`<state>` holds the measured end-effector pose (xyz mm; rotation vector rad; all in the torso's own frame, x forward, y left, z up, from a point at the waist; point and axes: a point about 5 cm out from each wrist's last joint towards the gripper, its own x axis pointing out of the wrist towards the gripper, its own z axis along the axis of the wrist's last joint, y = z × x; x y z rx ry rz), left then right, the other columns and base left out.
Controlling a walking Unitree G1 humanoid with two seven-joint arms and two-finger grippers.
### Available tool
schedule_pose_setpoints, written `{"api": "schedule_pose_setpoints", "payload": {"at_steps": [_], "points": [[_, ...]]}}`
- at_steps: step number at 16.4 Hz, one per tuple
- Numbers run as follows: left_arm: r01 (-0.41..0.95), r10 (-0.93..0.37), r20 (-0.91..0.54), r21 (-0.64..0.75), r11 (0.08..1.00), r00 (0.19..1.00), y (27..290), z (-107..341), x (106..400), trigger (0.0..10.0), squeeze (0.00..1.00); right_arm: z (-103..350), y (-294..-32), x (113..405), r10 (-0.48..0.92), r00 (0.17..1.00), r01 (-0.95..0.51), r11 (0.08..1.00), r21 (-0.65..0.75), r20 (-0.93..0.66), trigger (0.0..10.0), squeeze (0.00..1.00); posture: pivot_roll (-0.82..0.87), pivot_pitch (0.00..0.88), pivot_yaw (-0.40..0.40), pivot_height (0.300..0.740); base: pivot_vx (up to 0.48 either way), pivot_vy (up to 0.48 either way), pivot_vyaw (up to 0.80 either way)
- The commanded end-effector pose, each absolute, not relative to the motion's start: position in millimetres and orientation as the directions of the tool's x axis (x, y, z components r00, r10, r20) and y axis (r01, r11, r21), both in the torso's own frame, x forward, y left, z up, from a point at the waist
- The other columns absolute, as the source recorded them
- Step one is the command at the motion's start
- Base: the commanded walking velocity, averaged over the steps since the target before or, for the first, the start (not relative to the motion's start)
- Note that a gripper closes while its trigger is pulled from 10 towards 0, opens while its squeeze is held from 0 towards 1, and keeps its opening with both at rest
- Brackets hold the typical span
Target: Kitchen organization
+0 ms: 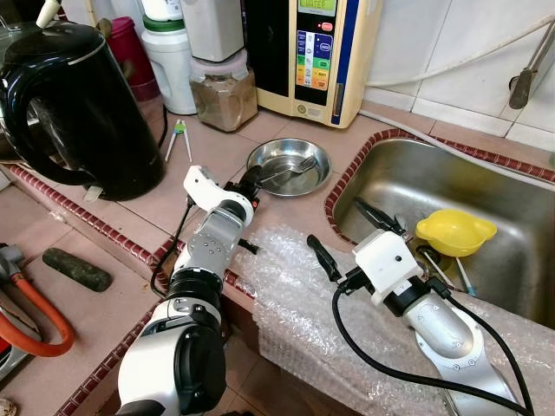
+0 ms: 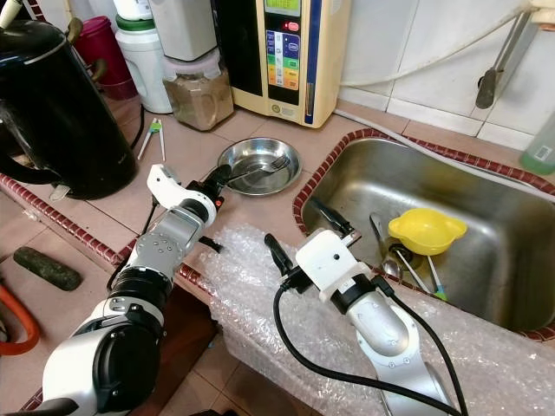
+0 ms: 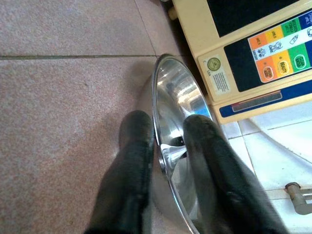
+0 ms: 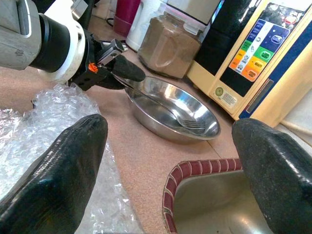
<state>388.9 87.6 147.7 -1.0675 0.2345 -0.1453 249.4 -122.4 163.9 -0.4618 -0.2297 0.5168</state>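
Note:
A shallow steel bowl (image 1: 299,156) with a fork (image 1: 293,170) lying in it rests on the tiled counter in front of the cream water machine (image 1: 314,52). My left gripper (image 1: 251,182) is at the bowl's near-left rim. In the left wrist view its fingers (image 3: 130,156) straddle the rim (image 3: 157,97), one inside and one outside, still apart. My right gripper (image 1: 336,224) hovers wide open above the bubble wrap (image 1: 290,290), at the sink's near-left corner, one finger over the sink, with nothing between its fingers (image 4: 73,161).
A black kettle (image 1: 74,104) stands at the left, with a jar of brown powder (image 1: 224,97) behind the bowl. The steel sink (image 1: 408,178) on the right holds a yellow bowl (image 1: 455,231) and some cutlery. A dark long object (image 1: 76,269) and an orange hose (image 1: 39,316) lie on the lower counter.

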Motion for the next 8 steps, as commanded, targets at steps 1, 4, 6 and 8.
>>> {"api": "schedule_pose_setpoints", "payload": {"at_steps": [1,4,6,8], "points": [[-0.014,-0.211,-0.130,-0.880,0.476,0.969,93.7,148.0,390.4,0.0,0.00,163.9,-122.5,250.7,0.525,0.846,-0.423,0.765,-0.486,0.090,10.0,0.00,-0.12,0.088,0.100,0.740,0.000,0.000,0.00],[-0.018,-0.203,-0.129,-0.879,0.476,0.970,96.7,148.1,390.4,0.0,0.00,163.6,-123.0,251.1,0.524,0.847,-0.422,0.764,-0.488,0.088,10.0,0.00,-0.12,0.086,0.100,0.740,0.000,0.000,0.00],[-0.017,-0.191,-0.123,-0.878,0.478,0.974,103.6,150.6,390.4,0.0,0.00,163.5,-123.7,252.1,0.520,0.850,-0.417,0.765,-0.491,0.089,10.0,0.00,-0.12,0.080,0.101,0.740,0.000,0.000,0.00],[-0.021,-0.174,-0.119,-0.875,0.484,0.978,111.9,152.5,390.0,0.0,0.00,163.5,-124.1,252.9,0.519,0.850,-0.415,0.765,-0.493,0.089,10.0,0.00,-0.11,0.076,0.101,0.740,0.000,0.000,0.00]]}}
